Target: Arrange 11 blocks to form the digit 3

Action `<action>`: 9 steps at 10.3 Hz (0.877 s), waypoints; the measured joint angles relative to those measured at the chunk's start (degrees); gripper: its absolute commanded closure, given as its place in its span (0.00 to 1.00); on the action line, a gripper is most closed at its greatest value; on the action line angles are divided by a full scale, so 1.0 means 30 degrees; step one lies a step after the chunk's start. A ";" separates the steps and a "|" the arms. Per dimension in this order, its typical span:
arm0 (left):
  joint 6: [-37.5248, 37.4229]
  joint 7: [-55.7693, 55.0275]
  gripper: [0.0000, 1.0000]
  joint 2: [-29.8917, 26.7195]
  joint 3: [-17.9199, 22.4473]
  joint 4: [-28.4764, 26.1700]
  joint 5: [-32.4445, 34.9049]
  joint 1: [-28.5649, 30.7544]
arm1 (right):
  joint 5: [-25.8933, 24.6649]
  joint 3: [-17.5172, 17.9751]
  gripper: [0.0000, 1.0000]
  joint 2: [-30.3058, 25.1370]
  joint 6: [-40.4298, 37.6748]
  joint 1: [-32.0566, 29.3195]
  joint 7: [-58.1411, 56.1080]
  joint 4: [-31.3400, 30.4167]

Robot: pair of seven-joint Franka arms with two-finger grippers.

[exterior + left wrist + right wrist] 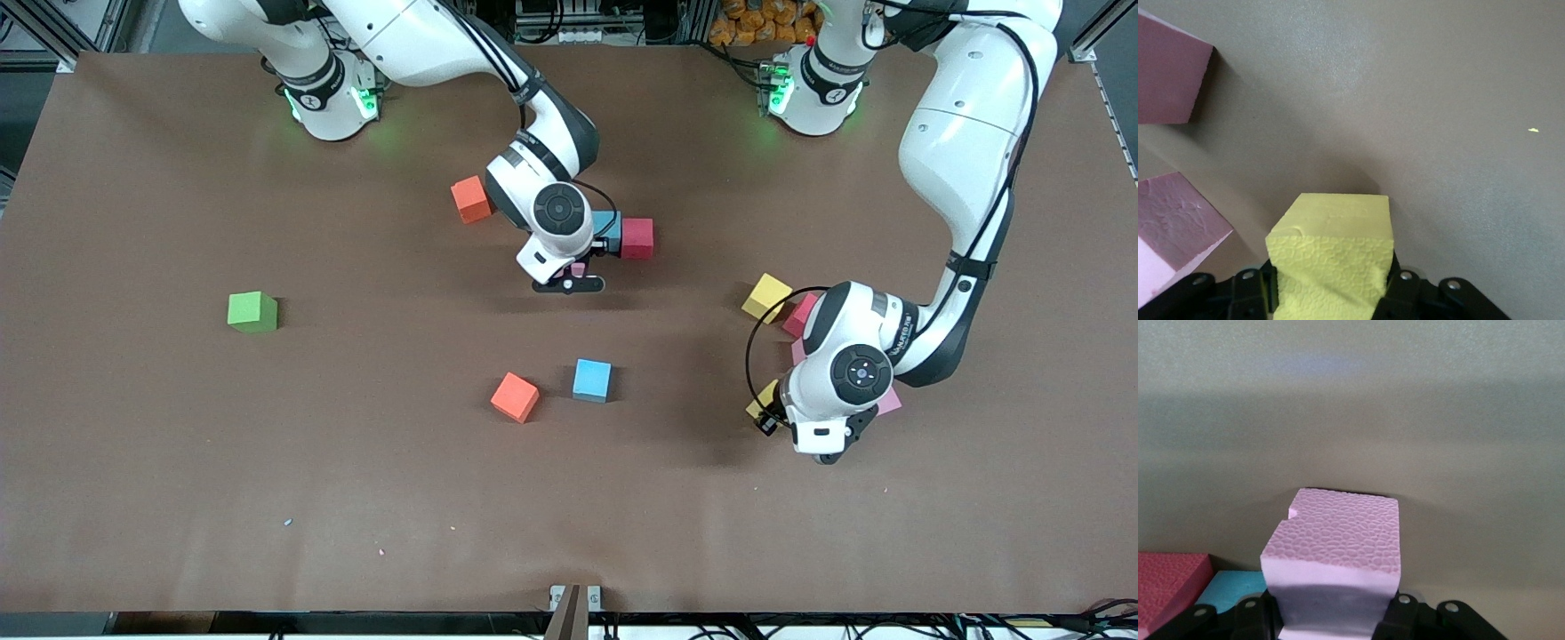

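White arms [969, 116] with black joints, green-lit bases.

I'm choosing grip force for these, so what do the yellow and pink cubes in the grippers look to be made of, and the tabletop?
Yellow block: likely foam, matte, with a pebbled cell texture and a dented edge. Pink block: apparently the same matte foam, pebbled top, one corner nicked. Table: a brown, dull, glare-free covering; whether mat or paper is unclear.

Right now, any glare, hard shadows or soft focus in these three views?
Front view: even light, soft shadows under both arms on the table, green glow at the bases, no glare. Left wrist view: the yellow block in the left gripper is sharp and shades the table under it. Right wrist view: the purple block in the right gripper is sharp; a pale sheen band crosses the table.
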 measured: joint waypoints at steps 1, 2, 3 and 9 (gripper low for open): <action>0.0000 0.0001 1.00 0.0000 -0.0002 0.0000 0.0000 -0.0009 | 0.0019 0.0001 1.00 -0.0041 0.0107 0.0001 0.0000 -0.0093; 0.0000 0.0001 1.00 0.0000 0.0000 0.0000 0.0000 -0.0007 | 0.0025 0.0003 1.00 -0.0070 0.0164 0.0004 -0.0001 -0.0150; 0.0000 0.0001 1.00 0.0000 -0.0001 0.0000 0.0000 -0.0008 | 0.0026 0.0003 1.00 -0.0090 0.0209 0.0005 -0.0006 -0.0197; 0.0000 -0.0025 1.00 0.0000 0.0009 0.0006 0.0000 0.0066 | 0.0040 0.0045 0.73 -0.0424 0.0970 0.0013 -0.0091 -0.0856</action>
